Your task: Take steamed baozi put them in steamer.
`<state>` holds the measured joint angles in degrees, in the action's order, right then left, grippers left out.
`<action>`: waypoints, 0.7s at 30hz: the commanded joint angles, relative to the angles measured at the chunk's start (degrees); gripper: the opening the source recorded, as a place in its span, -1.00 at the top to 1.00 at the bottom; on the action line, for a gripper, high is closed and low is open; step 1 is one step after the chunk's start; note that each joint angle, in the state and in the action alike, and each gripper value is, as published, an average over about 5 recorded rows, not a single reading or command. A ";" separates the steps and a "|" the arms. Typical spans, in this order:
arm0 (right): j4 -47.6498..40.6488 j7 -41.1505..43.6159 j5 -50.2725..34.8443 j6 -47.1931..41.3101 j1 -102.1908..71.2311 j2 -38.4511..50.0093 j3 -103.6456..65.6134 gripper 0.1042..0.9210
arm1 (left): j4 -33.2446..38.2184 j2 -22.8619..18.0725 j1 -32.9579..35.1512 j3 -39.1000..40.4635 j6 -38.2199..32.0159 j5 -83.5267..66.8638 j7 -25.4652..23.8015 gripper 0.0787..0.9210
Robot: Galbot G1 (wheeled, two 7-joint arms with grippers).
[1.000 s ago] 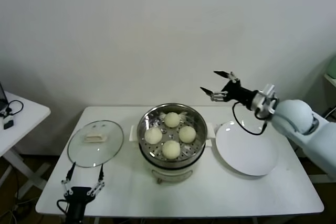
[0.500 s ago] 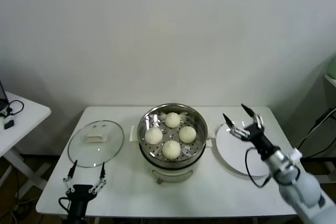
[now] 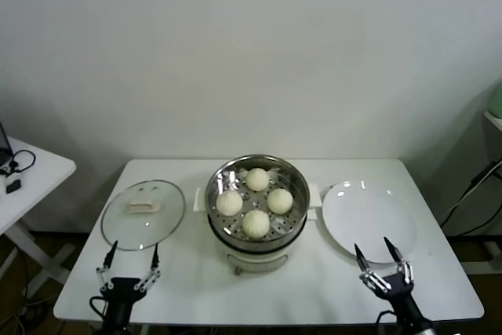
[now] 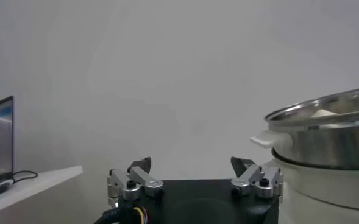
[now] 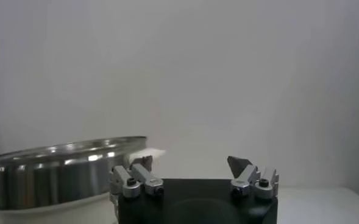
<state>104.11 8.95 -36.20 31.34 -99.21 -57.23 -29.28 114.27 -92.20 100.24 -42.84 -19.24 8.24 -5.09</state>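
Note:
Several cream-white baozi (image 3: 256, 223) lie in the round steel steamer (image 3: 223, 233) at the table's middle. The steamer's wall also shows in the left wrist view (image 4: 325, 143) and in the right wrist view (image 5: 51, 176). My right gripper (image 3: 379, 255) is open and empty, pointing up at the table's front edge, in front of the white plate. In its wrist view the right gripper (image 5: 190, 162) holds nothing. My left gripper (image 3: 131, 253) is open and empty at the front left edge, in front of the glass lid. The left gripper (image 4: 191, 163) shows the same in its wrist view.
A flat white plate (image 3: 369, 220) lies right of the steamer. A round glass lid (image 3: 143, 213) with a white handle lies left of it. A side table (image 3: 23, 178) with a cable stands at far left.
My right arm has swung from high above the plate, down and forward to the table's front edge, its gripper open and empty throughout. The left arm has barely moved.

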 commanded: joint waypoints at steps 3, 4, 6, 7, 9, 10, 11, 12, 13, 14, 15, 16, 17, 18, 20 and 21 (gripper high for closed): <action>-1.09 -2.10 2.31 5.70 -5.41 -5.55 -0.23 -0.76 | 0.25 -2.80 0.42 0.08 -0.13 0.10 0.03 -0.77; -1.13 -2.19 2.40 5.73 -5.46 -5.56 -0.03 -0.76 | 0.28 -2.80 0.49 0.07 -0.17 0.11 0.03 -0.77; -1.20 -2.34 2.55 5.82 -5.59 -5.63 0.36 -0.76 | 0.36 -2.80 0.65 0.02 -0.26 0.07 0.05 -0.77; -1.22 -2.36 2.61 5.87 -5.64 -5.69 0.48 -0.76 | 0.39 -2.80 0.73 -0.01 -0.31 0.03 0.06 -0.77; -1.24 -2.39 2.75 5.93 -5.73 -5.81 0.72 -0.76 | 0.42 -2.80 0.88 -0.09 -0.41 -0.05 0.08 -0.77; -1.23 -2.43 2.85 5.93 -5.78 -5.86 0.84 -0.76 | 0.41 -2.80 0.95 -0.11 -0.46 -0.08 0.09 -0.77; -1.22 -2.50 2.98 5.93 -5.84 -5.88 0.97 -0.76 | 0.40 -2.80 1.01 -0.12 -0.51 -0.10 0.10 -0.77; -1.23 -2.59 3.16 5.92 -5.91 -5.90 1.12 -0.76 | 0.39 -2.80 1.05 -0.11 -0.55 -0.11 0.10 -0.77; -1.24 -2.71 3.36 5.92 -5.98 -5.92 1.26 -0.76 | 0.40 -2.80 1.08 -0.10 -0.58 -0.12 0.11 -0.77; -1.26 -2.84 3.57 5.92 -6.06 -5.94 1.39 -0.76 | 0.42 -2.80 1.09 -0.07 -0.61 -0.13 0.11 -0.77; -1.28 -2.96 3.76 5.92 -6.16 -5.97 1.51 -0.76 | 0.43 -2.80 1.10 -0.04 -0.63 -0.13 0.11 -0.77; -1.28 -3.05 3.90 5.92 -6.29 -5.97 1.64 -0.76 | 0.45 -2.80 1.09 -0.01 -0.64 -0.13 0.12 -0.77; -1.27 -3.17 4.02 5.92 -6.42 -5.95 1.77 -0.76 | 0.47 -2.80 1.08 0.02 -0.65 -0.13 0.12 -0.77; -1.25 -3.31 4.11 5.93 -6.55 -5.91 1.89 -0.76 | 0.48 -2.80 1.07 0.05 -0.65 -0.14 0.12 -0.77; -1.21 -3.55 4.24 5.97 -6.76 -5.82 2.17 -0.76 | 0.49 -2.80 1.06 0.10 -0.66 -0.14 0.12 -0.77; -1.21 -3.65 4.31 6.01 -6.82 -5.81 2.26 -0.76 | 0.50 -2.80 1.06 0.11 -0.67 -0.14 0.12 -0.77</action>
<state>102.93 6.09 -32.80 36.45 -104.88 -62.39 -27.61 114.74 -92.20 101.30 -42.79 -19.89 8.14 -4.97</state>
